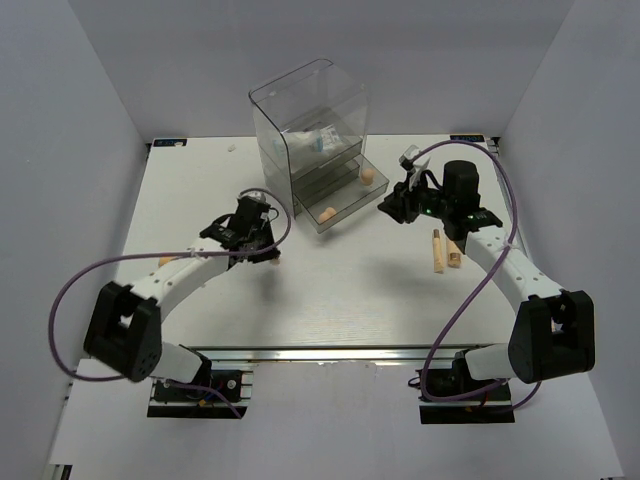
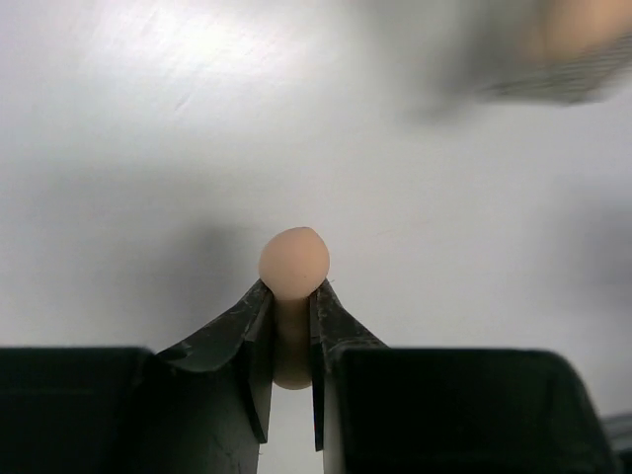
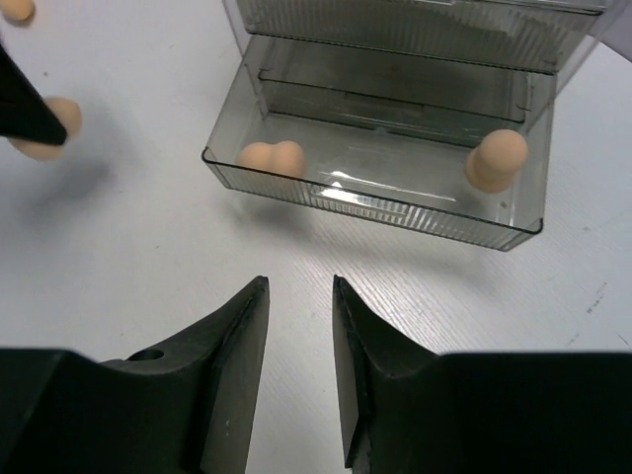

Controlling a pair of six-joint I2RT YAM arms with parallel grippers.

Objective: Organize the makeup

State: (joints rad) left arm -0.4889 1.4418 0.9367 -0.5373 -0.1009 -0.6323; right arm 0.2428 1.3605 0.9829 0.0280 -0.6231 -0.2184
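My left gripper (image 2: pixel 292 291) is shut on a peach egg-shaped sponge (image 2: pixel 293 259) and holds it just above the white table, left of the drawer box; the top view shows this gripper (image 1: pixel 262 252) and just the tip of the sponge. Two more sponges (image 3: pixel 272 158) (image 3: pixel 497 158) lie in the pulled-out bottom drawer (image 3: pixel 375 205). My right gripper (image 3: pixel 299 286) is open and empty in front of that drawer; it also shows in the top view (image 1: pixel 388 210). A beige stick (image 1: pixel 437 250) and a beige tube (image 1: pixel 453 252) lie on the table under my right arm. White-and-blue sachets (image 1: pixel 325 143) sit in an upper drawer.
The tall clear drawer box (image 1: pixel 310 100) stands at the back centre, its bottom drawer (image 1: pixel 345 208) open towards me. The held sponge (image 3: pixel 49 126) shows at the left of the right wrist view, with another small peach shape (image 3: pixel 15 10) at the top left corner.
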